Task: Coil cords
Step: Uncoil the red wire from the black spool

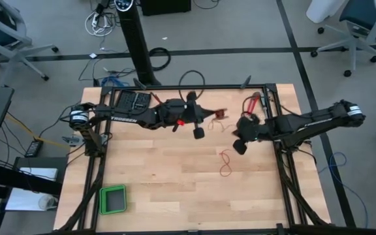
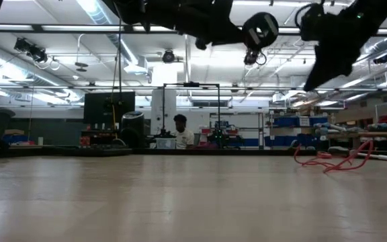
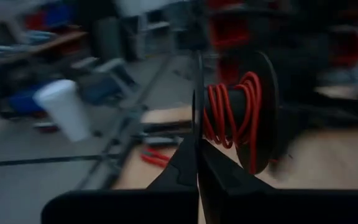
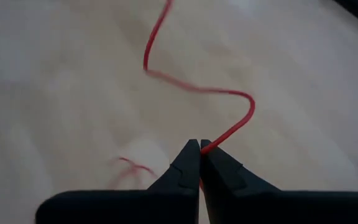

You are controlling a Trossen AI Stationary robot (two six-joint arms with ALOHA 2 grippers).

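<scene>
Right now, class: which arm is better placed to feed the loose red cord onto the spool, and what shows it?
Right. Its hand is shut on the cord, which trails loose over the table. The left hand is shut on the spool, so it can only hold that steady.
</scene>
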